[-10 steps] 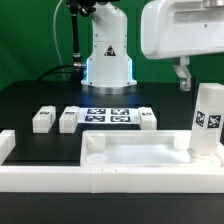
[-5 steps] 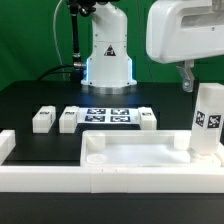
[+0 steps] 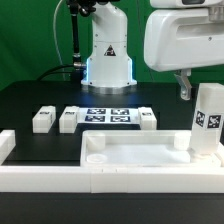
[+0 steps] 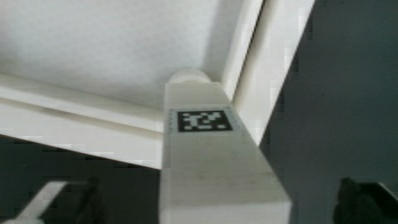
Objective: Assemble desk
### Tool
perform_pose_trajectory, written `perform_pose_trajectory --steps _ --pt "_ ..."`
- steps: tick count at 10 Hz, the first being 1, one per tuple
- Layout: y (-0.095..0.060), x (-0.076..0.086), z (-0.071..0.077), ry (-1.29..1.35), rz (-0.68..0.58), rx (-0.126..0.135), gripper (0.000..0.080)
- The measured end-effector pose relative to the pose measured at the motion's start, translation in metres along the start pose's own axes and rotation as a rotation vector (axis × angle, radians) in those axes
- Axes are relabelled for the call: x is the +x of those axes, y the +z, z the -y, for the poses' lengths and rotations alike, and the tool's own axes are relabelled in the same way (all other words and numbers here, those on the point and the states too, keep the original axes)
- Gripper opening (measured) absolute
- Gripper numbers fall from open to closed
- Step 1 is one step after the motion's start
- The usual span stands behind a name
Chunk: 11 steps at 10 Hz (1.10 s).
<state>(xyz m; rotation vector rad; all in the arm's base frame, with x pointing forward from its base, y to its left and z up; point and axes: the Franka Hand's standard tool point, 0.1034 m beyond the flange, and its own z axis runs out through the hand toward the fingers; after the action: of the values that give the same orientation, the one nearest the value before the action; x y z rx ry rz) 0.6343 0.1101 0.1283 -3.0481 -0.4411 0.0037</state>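
The white rimmed tabletop panel (image 3: 135, 152) lies at the front. One white block leg (image 3: 208, 120) stands upright at its corner on the exterior view's right and shows a tag. In the wrist view this leg (image 4: 205, 120) rises toward the camera over the panel's rim (image 4: 249, 60). My gripper (image 3: 188, 88) hangs just above and beside the top of the leg. Its grey fingers (image 4: 54, 200) are spread wide on either side of the leg and do not touch it. Three more legs (image 3: 42, 119) (image 3: 68, 119) (image 3: 147, 119) lie on the black table behind the panel.
The marker board (image 3: 108, 116) lies between the loose legs in front of the robot base (image 3: 108, 60). Low white border rails run along the front (image 3: 110, 182) and the exterior view's left (image 3: 8, 146).
The gripper has come down a little toward the top of the upright leg. The leg, the panel and the loose legs have not moved.
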Motion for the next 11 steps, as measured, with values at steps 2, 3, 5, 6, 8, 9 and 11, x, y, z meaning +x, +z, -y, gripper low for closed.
perform_pose_trajectory --steps 2,3,5,6,8,9,11 --pt "-0.0004 -0.0006 -0.0046 -0.083 0.002 0.0 0.0626" --pt "-0.0002 -0.0007 -0.0041 -0.07 0.002 0.001 0.0438" --pt "-0.0001 -0.0006 -0.0037 -0.045 0.002 0.002 0.0286" --pt "-0.0001 -0.0007 -0.0038 -0.047 0.002 0.002 0.0288" --pt "-0.0001 -0.0005 -0.0029 0.104 0.0 0.007 0.0288" --pt "0.0003 -0.0007 -0.0021 0.223 -0.004 0.014 0.0288" --pt "0.0008 0.0 -0.0028 0.45 -0.034 0.043 0.0288"
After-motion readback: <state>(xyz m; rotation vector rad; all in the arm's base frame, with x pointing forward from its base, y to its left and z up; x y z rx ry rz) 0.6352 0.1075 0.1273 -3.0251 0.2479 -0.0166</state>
